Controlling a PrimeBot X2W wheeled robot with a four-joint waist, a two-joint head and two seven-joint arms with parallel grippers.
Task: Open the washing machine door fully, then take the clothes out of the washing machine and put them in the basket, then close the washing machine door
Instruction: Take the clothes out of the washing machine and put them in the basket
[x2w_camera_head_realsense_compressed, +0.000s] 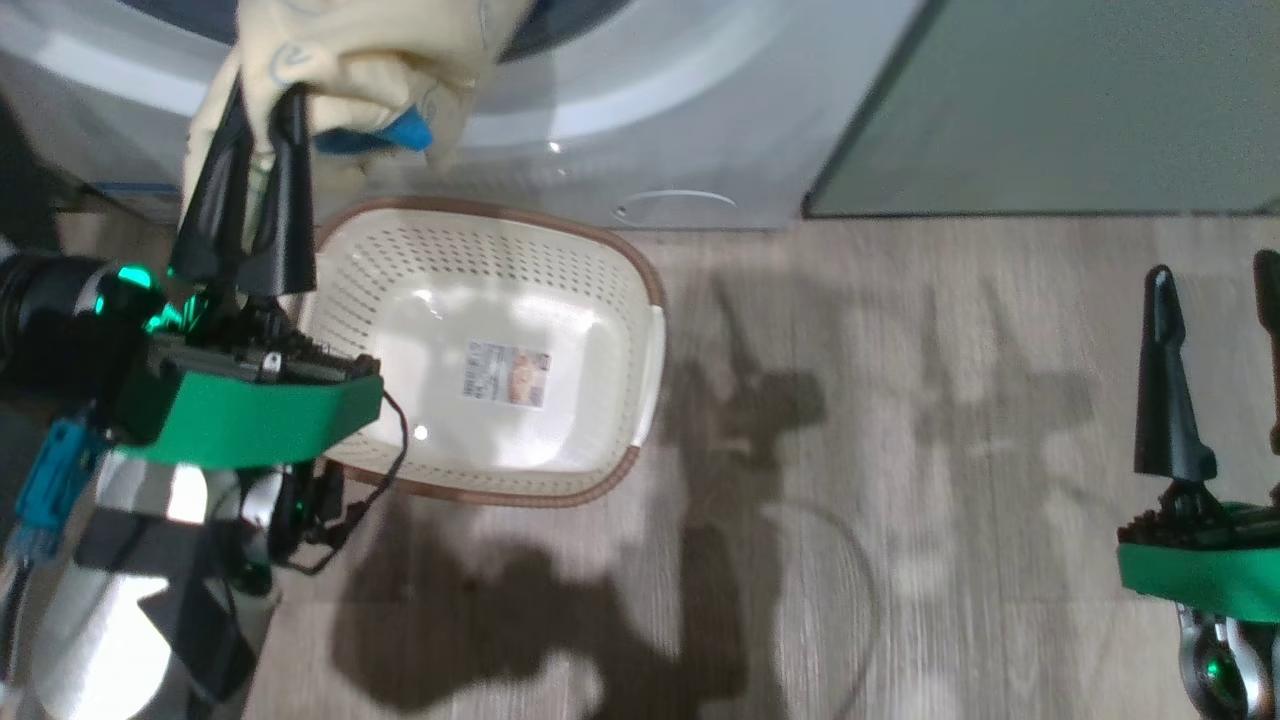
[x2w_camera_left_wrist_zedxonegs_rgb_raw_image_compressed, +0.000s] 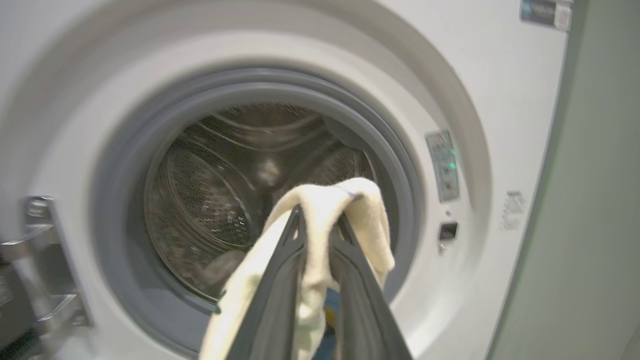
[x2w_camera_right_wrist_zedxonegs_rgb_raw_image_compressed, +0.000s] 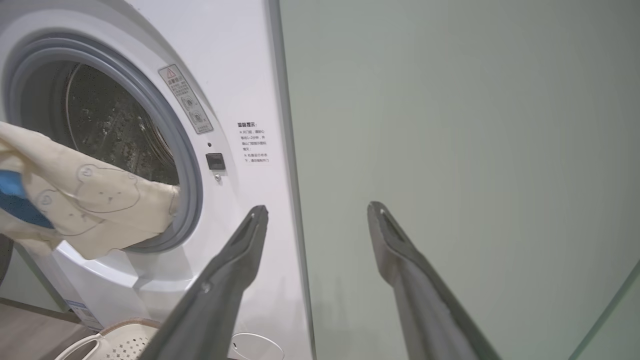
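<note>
Clothes (x2w_camera_head_realsense_compressed: 370, 60): pale-yellow printed bundle with a blue piece folded in. It is pinched between the nearly pressed-together fingers of the left tool (x2w_camera_head_realsense_compressed: 265, 100) and draped over and past its tips. The bundle is held just ahead of the washing machine (x2w_camera_left_wrist_zedxonegs_rgb_raw_image_compressed: 500, 100) opening.

Basket (x2w_camera_head_realsense_compressed: 450, 250): set on the floor (x2w_camera_head_realsense_compressed: 900, 400), below the left tool and slightly to its inner side. Nothing but its label is seen inside.

Right tool (x2w_camera_head_realsense_compressed: 1214, 268): fingers spread wide, nothing held. It is parked well apart from the bundle and faces the cabinet front (x2w_camera_right_wrist_zedxonegs_rgb_raw_image_compressed: 450, 150).

Hazards, as judged:
- Only a narrow fold is gripped, so the loose bulk could be pulled through the fingers by its own weight and dropped short of the basket.
- One end of the cloth appears to lie against the grey drum seal (x2w_camera_left_wrist_zedxonegs_rgb_raw_image_compressed: 400, 165). If it is caught there, the grip could be stripped as the bundle is drawn away.
- The blue piece is merely wrapped, not pinched, and could be shed separately onto the floor.
- If release is made before the tool is centred above the basket, the cloth could be left hanging over the rim.
- Whether anything remains low in the drum cannot be told.
</note>
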